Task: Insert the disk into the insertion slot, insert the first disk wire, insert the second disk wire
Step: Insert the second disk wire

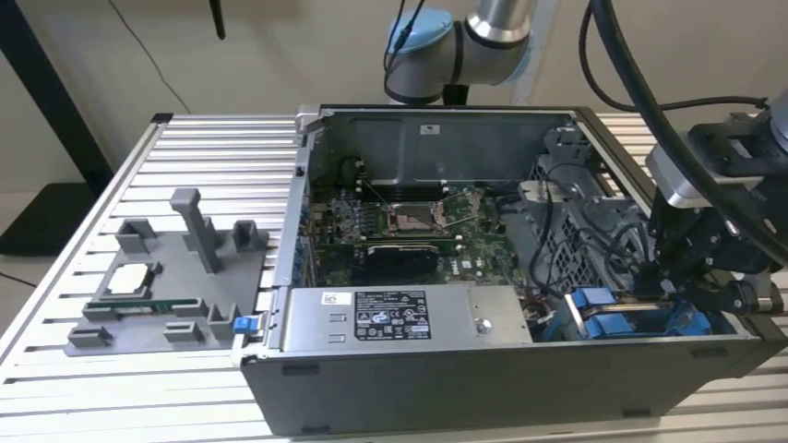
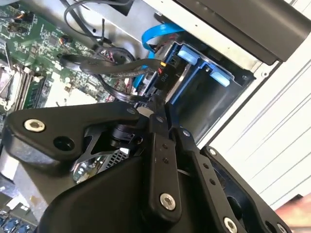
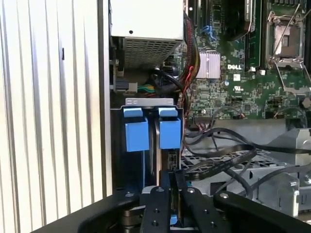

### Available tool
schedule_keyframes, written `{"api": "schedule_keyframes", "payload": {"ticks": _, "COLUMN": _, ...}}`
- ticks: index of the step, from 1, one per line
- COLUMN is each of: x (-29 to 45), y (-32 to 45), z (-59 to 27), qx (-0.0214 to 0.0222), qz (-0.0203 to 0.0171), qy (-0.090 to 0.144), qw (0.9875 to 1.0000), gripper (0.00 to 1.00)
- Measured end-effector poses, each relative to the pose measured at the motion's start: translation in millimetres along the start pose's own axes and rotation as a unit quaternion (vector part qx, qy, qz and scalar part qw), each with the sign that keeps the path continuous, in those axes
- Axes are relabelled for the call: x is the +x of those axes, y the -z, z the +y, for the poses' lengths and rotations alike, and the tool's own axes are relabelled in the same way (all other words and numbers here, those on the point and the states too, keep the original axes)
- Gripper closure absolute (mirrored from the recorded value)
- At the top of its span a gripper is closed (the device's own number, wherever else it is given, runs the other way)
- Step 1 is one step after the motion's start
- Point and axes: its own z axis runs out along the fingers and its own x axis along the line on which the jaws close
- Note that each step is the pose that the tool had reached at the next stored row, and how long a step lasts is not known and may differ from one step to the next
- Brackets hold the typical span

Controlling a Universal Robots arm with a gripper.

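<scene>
The open computer case is set on the slatted table, and the arm is reached down into its corner at 4 o'clock in the exterior view. The gripper is pinched narrow on a black wire plug. The disk is seated on edge in the insertion slot, at 12 o'clock from the fingers in the first wrist view.

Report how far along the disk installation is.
Done, apparently: the disk's blue carrier sits in the insertion slot. In hand: the gripper has its jaws closed at a black wire connector by the bay. Whether either wire is seated cannot be told.
</scene>
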Motion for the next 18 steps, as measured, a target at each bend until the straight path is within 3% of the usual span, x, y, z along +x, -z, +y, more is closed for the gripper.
{"api": "schedule_keyframes", "payload": {"ticks": 2, "x": -0.2, "y": 0.0, "z": 0.0, "qx": 0.0000, "qz": 0.0006, "qy": 0.000, "qw": 1.0000, "gripper": 1.00}}
{"api": "schedule_keyframes", "payload": {"ticks": 3, "x": -0.7, "y": -0.4, "z": -0.1, "qx": -0.0025, "qz": 0.0017, "qy": 0.000, "qw": 1.0000, "gripper": 1.00}}
{"api": "schedule_keyframes", "payload": {"ticks": 6, "x": -2.7, "y": -0.9, "z": -0.5, "qx": -0.0235, "qz": 0.0047, "qy": -0.004, "qw": 0.9997, "gripper": 1.00}}
{"api": "schedule_keyframes", "payload": {"ticks": 7, "x": -3.0, "y": -1.1, "z": -1.5, "qx": -0.0271, "qz": 0.0049, "qy": -0.005, "qw": 0.9996, "gripper": 1.00}}
{"api": "schedule_keyframes", "payload": {"ticks": 9, "x": -3.7, "y": -2.2, "z": -4.0, "qx": -0.0284, "qz": 0.0049, "qy": -0.005, "qw": 0.9996, "gripper": 1.00}}
{"api": "schedule_keyframes", "payload": {"ticks": 18, "x": -7.9, "y": -7.9, "z": -16.2, "qx": -0.0425, "qz": 0.0054, "qy": -0.008, "qw": 0.9991, "gripper": 1.00}}
